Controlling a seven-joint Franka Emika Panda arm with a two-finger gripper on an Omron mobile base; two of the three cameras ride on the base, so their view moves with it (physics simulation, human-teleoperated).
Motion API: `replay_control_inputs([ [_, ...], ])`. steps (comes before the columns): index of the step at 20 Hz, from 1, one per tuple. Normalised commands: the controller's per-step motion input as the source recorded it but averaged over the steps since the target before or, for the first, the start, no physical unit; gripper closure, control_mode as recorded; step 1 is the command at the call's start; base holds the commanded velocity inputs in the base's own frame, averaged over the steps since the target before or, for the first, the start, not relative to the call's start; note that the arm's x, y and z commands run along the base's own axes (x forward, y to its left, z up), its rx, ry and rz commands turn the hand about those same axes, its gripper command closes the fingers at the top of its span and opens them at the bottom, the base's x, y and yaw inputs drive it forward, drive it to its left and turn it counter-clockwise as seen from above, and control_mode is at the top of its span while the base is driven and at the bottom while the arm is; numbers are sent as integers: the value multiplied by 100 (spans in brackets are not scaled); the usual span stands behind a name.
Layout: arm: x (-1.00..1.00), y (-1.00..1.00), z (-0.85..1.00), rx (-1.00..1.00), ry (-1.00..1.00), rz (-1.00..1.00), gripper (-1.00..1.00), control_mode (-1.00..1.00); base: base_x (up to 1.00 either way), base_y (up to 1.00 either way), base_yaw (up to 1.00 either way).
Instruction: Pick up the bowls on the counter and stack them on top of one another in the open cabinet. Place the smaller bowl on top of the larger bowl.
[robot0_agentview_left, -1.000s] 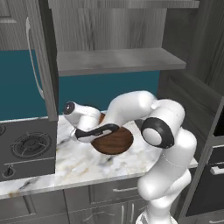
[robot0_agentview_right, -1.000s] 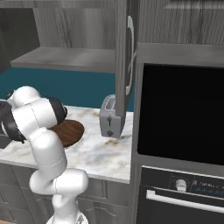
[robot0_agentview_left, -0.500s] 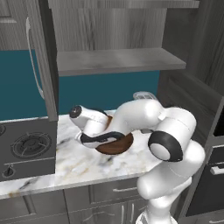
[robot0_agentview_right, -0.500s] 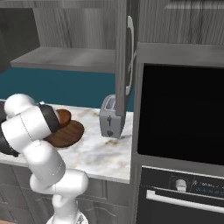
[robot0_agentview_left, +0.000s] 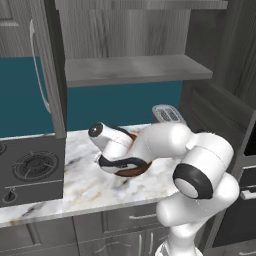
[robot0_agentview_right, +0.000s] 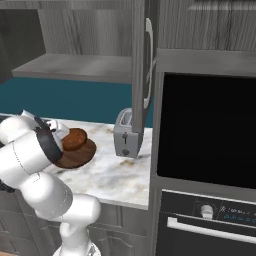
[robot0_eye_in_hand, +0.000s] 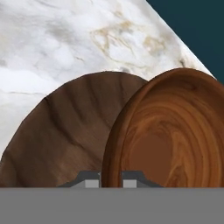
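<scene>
- The two-finger gripper (robot0_eye_in_hand: 110, 178) straddled the rim of the small reddish-brown wooden bowl (robot0_eye_in_hand: 170, 135) — one fingertip on each side, clamped on it.
- That small bowl sat tilted, its hollow facing the hand camera, just in front of the wide dark brown wooden bowl (robot0_eye_in_hand: 65, 135).
- The wide bowl (robot0_agentview_right: 77, 155) rested on the white marble counter with tan veins (robot0_agentview_right: 112, 172), left of the silver toaster (robot0_agentview_right: 125, 135).
- The grey wood-grain cabinet shelf (robot0_agentview_left: 135, 67) hung above the counter (robot0_agentview_left: 75, 175), its door (robot0_agentview_left: 50, 70) swung open.

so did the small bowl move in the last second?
Yes. In the right base view the small bowl has come out from behind the arm and now sits above the big bowl, nearer the toaster.
</scene>
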Motion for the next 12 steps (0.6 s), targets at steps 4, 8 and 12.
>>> replay_control_inputs([
  [4, 0, -12, -14, 0, 0, 0, 100, -100, 0, 0, 0],
  [8, 0, -4, -18, 0, 2, 0, 100, -100, 0, 0, 0],
  [12, 0, 0, -17, 0, 5, 0, 100, -100, 0, 0, 0],
])
